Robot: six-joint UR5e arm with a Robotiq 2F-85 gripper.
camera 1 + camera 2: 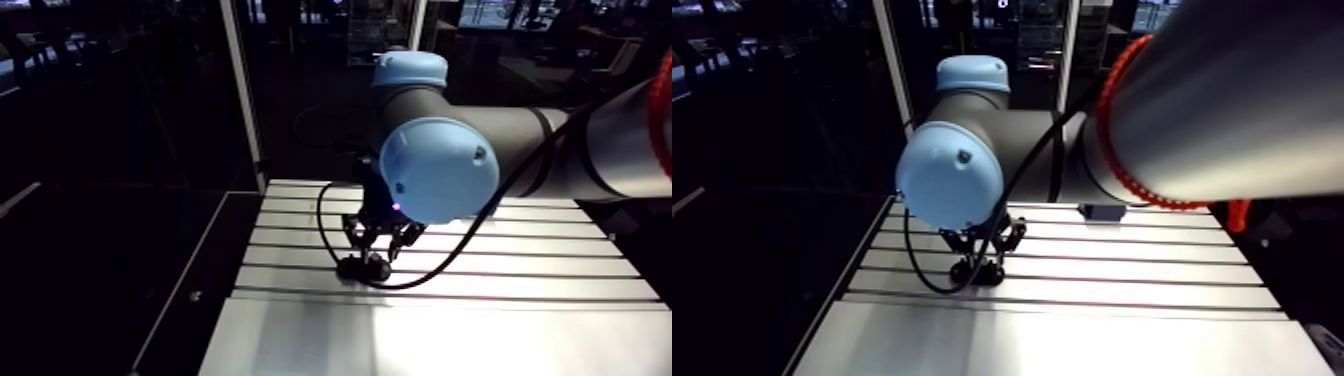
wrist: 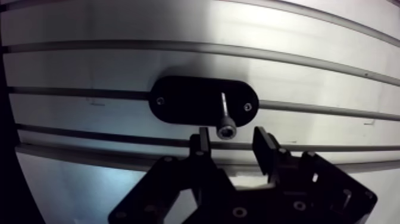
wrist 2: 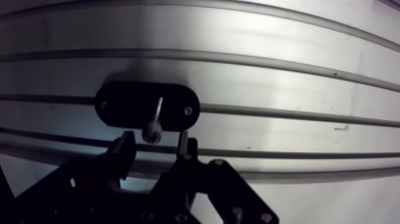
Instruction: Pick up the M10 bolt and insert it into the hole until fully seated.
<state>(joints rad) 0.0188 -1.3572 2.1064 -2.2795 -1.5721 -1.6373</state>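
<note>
Gripper [image 2: 232, 138] was open: fingers [image 2: 203, 142] apart, nothing pinched.

M10 bolt [image 2: 224, 119] sat at 12 o'clock, just off the fingertips. Its socket head was nearest the gripper and in line with the gap. The shank pointed down to a black oval plate [image 2: 184, 101] fixed on the slotted worktop [image 2: 89, 68]. No pad-to-head contact was visible. I could not tell whether the shank tip was in a hole or only resting on the plate; the hole itself was not made out.

Risks (judged):
- The head lay nearer the 9 o'clock finger, so closing could push it sideways first and cock or roll the bolt.
- A grip on the round head alone gives little purchase. The bolt might pivot, enter tilted and jam short of seating.
- A knocked bolt could drop into a slot [image 2: 77, 91].
</note>
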